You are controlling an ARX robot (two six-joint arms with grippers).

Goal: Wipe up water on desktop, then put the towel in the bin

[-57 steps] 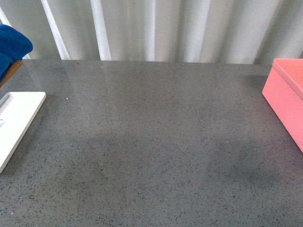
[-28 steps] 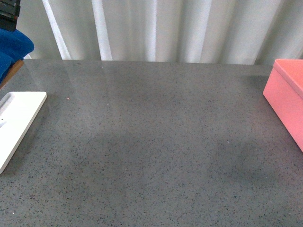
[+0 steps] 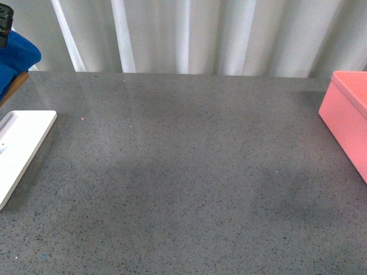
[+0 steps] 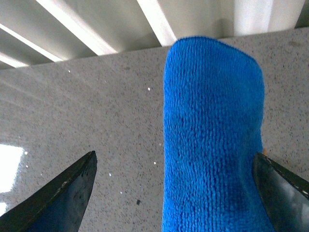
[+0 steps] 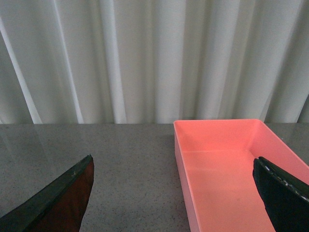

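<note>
The blue towel (image 3: 16, 57) lies bunched at the far left back edge of the speckled dark-grey desktop (image 3: 189, 172). In the left wrist view the towel (image 4: 212, 135) lies between the jaws of my left gripper (image 4: 174, 155), which is open, with one finger (image 4: 282, 191) close beside the cloth. A dark part of the left arm (image 3: 4, 23) shows above the towel. The pink bin (image 3: 351, 120) stands at the right edge. My right gripper (image 5: 173, 162) is open and empty, hovering before the bin (image 5: 227, 164). I cannot make out a puddle.
A flat white tray (image 3: 23, 143) lies at the left edge of the desktop. A brown edge (image 3: 17, 85) shows under the towel. White curtains (image 3: 189, 34) hang behind the table. The bin's inside shows nothing in it.
A dark part of the left arm has come into the top-left corner of the front view and moved down towards the towel. The towel, tray and bin have not moved.
</note>
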